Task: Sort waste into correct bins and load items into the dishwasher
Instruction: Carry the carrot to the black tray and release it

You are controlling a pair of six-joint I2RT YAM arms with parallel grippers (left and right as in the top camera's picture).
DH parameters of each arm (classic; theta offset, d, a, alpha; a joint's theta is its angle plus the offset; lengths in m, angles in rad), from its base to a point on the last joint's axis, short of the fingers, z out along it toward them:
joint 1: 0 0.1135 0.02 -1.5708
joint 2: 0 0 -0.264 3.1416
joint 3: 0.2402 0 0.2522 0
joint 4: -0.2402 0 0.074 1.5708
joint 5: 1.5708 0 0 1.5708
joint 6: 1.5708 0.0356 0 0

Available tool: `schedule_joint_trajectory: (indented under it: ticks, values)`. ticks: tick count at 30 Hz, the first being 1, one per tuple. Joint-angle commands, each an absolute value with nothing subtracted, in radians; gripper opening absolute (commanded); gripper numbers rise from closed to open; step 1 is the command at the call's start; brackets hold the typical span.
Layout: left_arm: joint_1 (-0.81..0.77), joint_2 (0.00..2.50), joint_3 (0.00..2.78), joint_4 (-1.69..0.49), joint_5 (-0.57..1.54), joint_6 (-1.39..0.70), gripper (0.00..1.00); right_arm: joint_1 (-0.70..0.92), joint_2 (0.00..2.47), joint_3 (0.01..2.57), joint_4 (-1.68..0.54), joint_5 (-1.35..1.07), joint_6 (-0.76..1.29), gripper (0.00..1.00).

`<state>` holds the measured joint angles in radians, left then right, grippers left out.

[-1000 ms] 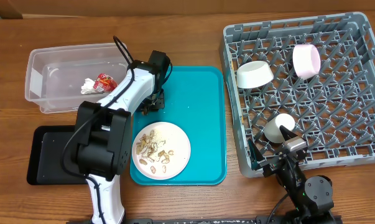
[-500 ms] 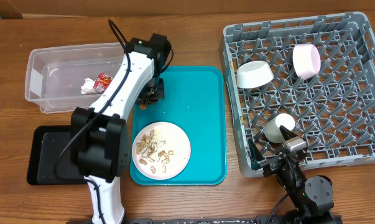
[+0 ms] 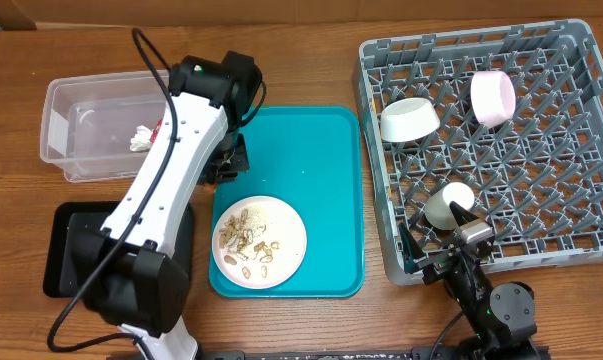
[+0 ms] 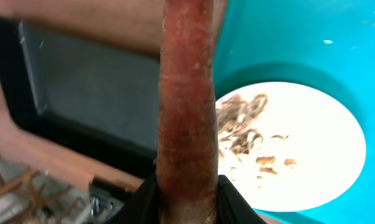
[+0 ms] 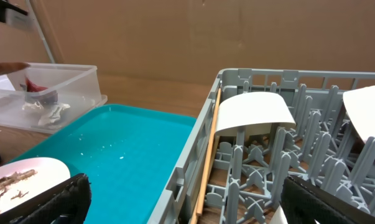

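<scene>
Item one, my left gripper (image 4: 187,200): closed on a small orange carrot piece (image 4: 186,93), which the wrist view shows clamped between both black fingers and running lengthways up the frame. From overhead the carrot is hidden under my arm, and the gripper hangs at the left edge of the large teal plastic tray (image 3: 321,170), between the clear rectangular plastic tub (image 3: 71,110) and the white round plate (image 3: 291,235). Item two, the shallow black rectangular tray (image 3: 66,250): on the brown wooden table (image 3: 311,60), front left, just beside the teal tray. Item three, the tub's contents: a red crinkled wrapper (image 5: 33,86) and a crumpled white tissue (image 3: 141,138), lying close together. Item four, the plate: at the front of the teal tray, carrying beige shell-like food scraps (image 3: 249,245). Item five, the large square grey plastic dish rack (image 3: 581,240): right of the teal tray, holding a white round bowl (image 3: 409,120) near its left wall, a pale pink round bowl (image 3: 492,97) further right, and a small cream cup (image 3: 447,205) toward the front. Thin wooden chopsticks (image 5: 209,149) lean along the inside of the left wall. Item six, my right gripper (image 5: 184,183): fingers spread wide, nothing between them, raised well above the table at the rack's front left corner.
</scene>
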<state>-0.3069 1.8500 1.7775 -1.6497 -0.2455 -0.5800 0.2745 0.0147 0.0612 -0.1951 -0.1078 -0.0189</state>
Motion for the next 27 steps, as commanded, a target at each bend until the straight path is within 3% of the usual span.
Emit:
schedule_joint_trajectory:
  ticks: [1, 6, 13, 17, 19, 23, 27]
  values:
    - [-0.27, 1.785, 1.717, -1.647, -0.28, -0.684, 0.18, 0.269, 0.003, 0.057, -0.188, -0.114, -0.015, 1.0]
    - [-0.166, 1.676, 1.504, -1.572, -0.26, -0.722, 0.2, 0.269, 0.003, 0.057, -0.188, -0.114, -0.015, 1.0]
    - [0.118, 1.534, 1.223, -1.384, -0.15, -0.742, 0.25, 0.269, 0.003, 0.057, -0.188, -0.114, -0.015, 1.0]
    - [0.258, 1.515, 1.103, -1.26, -0.026, -0.74, 0.18, 0.269, 0.003, 0.057, -0.188, -0.114, -0.015, 1.0]
    - [0.273, 1.515, 1.072, -1.229, 0.012, -0.735, 0.24, 0.269, 0.003, 0.057, -0.188, -0.114, -0.015, 1.0]
    - [0.241, 1.51, 1.075, -1.226, 0.001, -0.72, 0.58, 0.269, 0.003, 0.057, -0.187, -0.114, -0.015, 1.0]
    - [0.202, 1.496, 1.139, -1.272, 0.005, -0.709, 0.65, 0.269, 0.003, 0.057, -0.188, -0.114, -0.015, 1.0]
